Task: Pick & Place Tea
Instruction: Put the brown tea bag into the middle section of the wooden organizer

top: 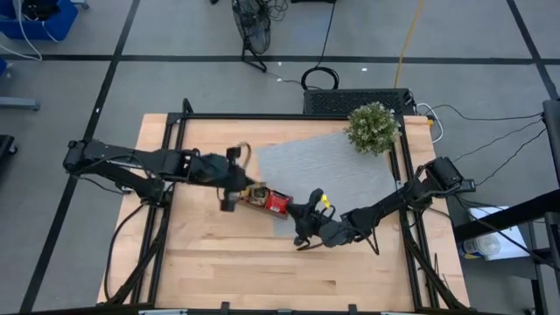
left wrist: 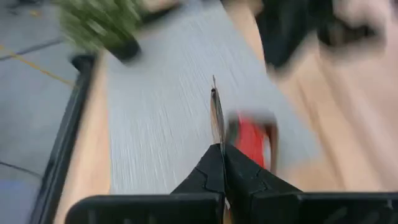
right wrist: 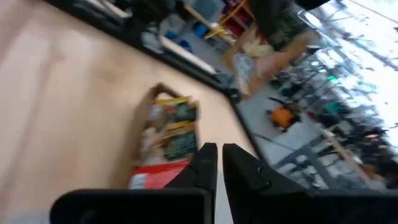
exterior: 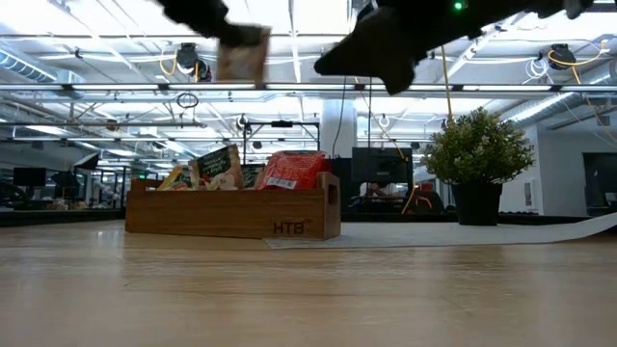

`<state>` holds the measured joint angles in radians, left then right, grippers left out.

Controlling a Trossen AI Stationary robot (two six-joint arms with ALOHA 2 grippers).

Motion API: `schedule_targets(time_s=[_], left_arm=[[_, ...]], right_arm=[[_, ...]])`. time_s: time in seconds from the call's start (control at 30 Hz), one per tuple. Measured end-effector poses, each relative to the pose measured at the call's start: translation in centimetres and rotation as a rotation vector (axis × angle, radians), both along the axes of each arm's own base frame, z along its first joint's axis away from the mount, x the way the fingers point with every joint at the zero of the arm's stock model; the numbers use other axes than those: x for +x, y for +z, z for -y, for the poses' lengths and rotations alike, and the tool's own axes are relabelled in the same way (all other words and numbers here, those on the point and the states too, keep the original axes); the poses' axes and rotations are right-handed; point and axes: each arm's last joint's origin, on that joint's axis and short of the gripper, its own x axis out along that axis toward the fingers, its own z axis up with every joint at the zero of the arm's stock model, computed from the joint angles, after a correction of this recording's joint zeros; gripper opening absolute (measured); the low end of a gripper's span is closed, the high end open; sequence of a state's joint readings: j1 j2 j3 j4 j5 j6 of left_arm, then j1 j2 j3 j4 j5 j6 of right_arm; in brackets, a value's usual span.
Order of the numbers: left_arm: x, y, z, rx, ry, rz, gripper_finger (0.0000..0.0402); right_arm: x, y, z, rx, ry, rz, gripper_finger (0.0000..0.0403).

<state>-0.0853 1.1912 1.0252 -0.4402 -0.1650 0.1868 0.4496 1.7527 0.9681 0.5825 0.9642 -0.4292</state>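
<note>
One tea sachet [left wrist: 216,115] is clamped edge-on between the closed fingers of the left hand [left wrist: 222,163], held in the air above the wooden tray [exterior: 232,212]. The remaining tea sachets [exterior: 253,172], red, orange and green-and-white, stand upright in the tray's compartments. The tray sits on the tabletop [top: 219,271], with one end at the edge of a grey mat [top: 324,166]. The right hand [right wrist: 219,163] hovers just beside the tray's red end, fingers nearly together, holding nothing. A potted plant [top: 374,128] stands at the mat's far corner.
</note>
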Motion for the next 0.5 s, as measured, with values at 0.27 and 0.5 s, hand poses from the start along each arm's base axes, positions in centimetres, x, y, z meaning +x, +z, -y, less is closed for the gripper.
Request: schedule_targets(time_s=[0.27, 0.5], left_arm=[[-0.4, -3.7, 0.1, 0.04, -0.121, -0.143, 0.0002], [-0.6, -7.5, -1.0, 0.047, -0.205, -0.107, 0.0001]], right_arm=[[-0.2, -0.6, -0.5, 0.09, 0.096, -0.029, 0.0013], [-0.1, -0.8, -0.3, 0.115, 0.1, -0.033, 0.0011]])
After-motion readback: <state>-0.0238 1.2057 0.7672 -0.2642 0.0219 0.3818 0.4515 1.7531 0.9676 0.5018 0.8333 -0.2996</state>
